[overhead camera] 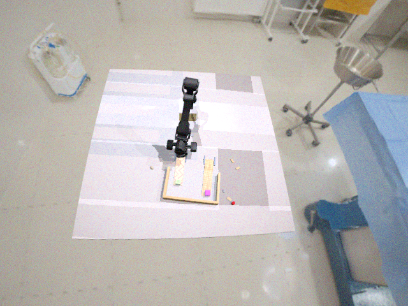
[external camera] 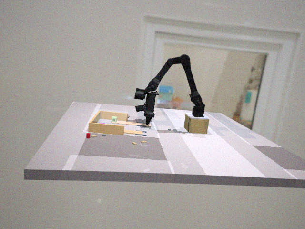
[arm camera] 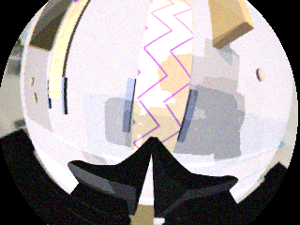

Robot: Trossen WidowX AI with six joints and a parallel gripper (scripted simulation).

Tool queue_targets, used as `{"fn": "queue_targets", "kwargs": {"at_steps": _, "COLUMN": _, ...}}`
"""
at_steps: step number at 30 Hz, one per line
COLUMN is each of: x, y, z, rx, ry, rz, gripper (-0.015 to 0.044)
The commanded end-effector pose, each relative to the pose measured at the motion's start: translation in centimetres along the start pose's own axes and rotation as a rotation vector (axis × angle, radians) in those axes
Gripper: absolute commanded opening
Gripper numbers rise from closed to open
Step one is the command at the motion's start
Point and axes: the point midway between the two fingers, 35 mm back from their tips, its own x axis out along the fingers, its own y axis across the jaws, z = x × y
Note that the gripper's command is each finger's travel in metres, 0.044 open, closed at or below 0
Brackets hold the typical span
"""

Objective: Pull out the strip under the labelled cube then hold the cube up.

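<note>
The green labelled cube point(overhead camera: 178, 182) point(external camera: 114, 119) rests on the far end of the zigzag strip point(overhead camera: 178, 173) point(external camera: 130, 122) point(arm camera: 166, 72), inside the wooden frame point(overhead camera: 190, 199) point(external camera: 106, 128) point(arm camera: 232, 30). The strip's near end sticks out between two blue-grey rails. A magenta cube point(overhead camera: 207, 192) point(external camera: 102, 123) sits on the far end of the yellow grid-patterned strip point(overhead camera: 208, 174) point(external camera: 133, 131) point(arm camera: 64, 52). My gripper point(overhead camera: 180, 155) point(external camera: 147, 123) point(arm camera: 153, 139) is shut and pulling the zigzag strip out. It points down at the zigzag strip's near end, its tips on it.
Rails point(arm camera: 128, 105) point(arm camera: 188, 114) flank the zigzag strip, and another pair stands beside the grid strip. A red cylinder point(overhead camera: 233, 203) point(external camera: 87, 135) and several small bits lie outside the frame. The frame has walls on three sides and is open toward the arm's base.
</note>
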Motion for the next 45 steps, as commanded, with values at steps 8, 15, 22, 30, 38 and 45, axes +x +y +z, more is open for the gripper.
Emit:
{"fn": "queue_targets", "kwargs": {"at_steps": 8, "x": 0.4, "y": 0.0, "z": -2.5, "rx": 0.005, "ry": 0.030, "rz": -0.002, "gripper": 0.0000}}
{"fn": "queue_targets", "kwargs": {"at_steps": 15, "x": 0.4, "y": 0.1, "z": -3.4, "rx": 0.005, "ry": 0.031, "rz": -0.002, "gripper": 0.0000}}
{"fn": "queue_targets", "kwargs": {"at_steps": 22, "x": 0.4, "y": 0.1, "z": -4.3, "rx": 0.005, "ry": 0.032, "rz": -0.002, "gripper": 0.0000}}
{"fn": "queue_targets", "kwargs": {"at_steps": 30, "x": 0.4, "y": 0.1, "z": -5.3, "rx": 0.005, "ry": 0.032, "rz": -0.002, "gripper": 0.0000}}
{"fn": "queue_targets", "kwargs": {"at_steps": 38, "x": 0.3, "y": 0.2, "z": -6.3, "rx": 0.005, "ry": 0.033, "rz": -0.002, "gripper": 0.0000}}
{"fn": "queue_targets", "kwargs": {"at_steps": 45, "x": 0.3, "y": 0.2, "z": -7.1, "rx": 0.005, "ry": 0.034, "rz": -0.002, "gripper": 0.0000}}
